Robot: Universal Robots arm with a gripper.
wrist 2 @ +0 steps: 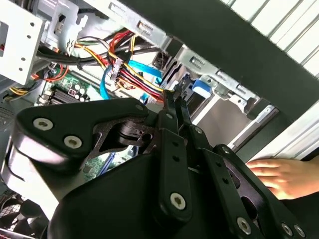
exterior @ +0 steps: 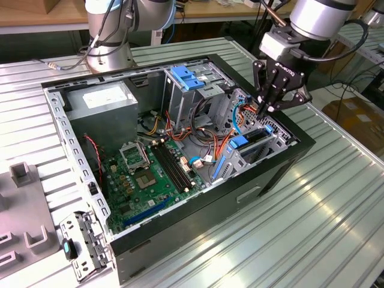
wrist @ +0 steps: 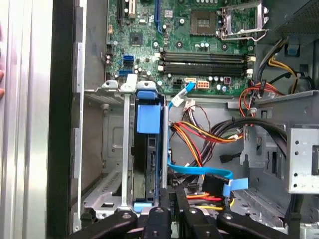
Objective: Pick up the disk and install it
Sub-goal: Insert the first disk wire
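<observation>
The disk (wrist: 149,124), a dark drive in a blue carrier, stands on edge in the metal drive cage (wrist: 112,149) at the case's front corner. Its blue end tab (exterior: 239,143) faces the motherboard. In the second wrist view another blue tab of the disk (wrist 2: 202,88) shows just beyond the fingertips. My black gripper (exterior: 264,110) hangs over the cage end farthest from the motherboard, right above the disk. The fingers (wrist: 168,196) are closed on something thin between them, and the gripper (wrist 2: 177,98) is nearly shut.
The open computer case (exterior: 264,177) lies on a ribbed metal table. A light-blue bracket (exterior: 186,78) tops the upper bay, a grey power supply (exterior: 102,102) sits at the back. Loose cables (wrist: 204,134) crowd beside the cage. A person's hand (wrist 2: 271,174) rests outside the case wall.
</observation>
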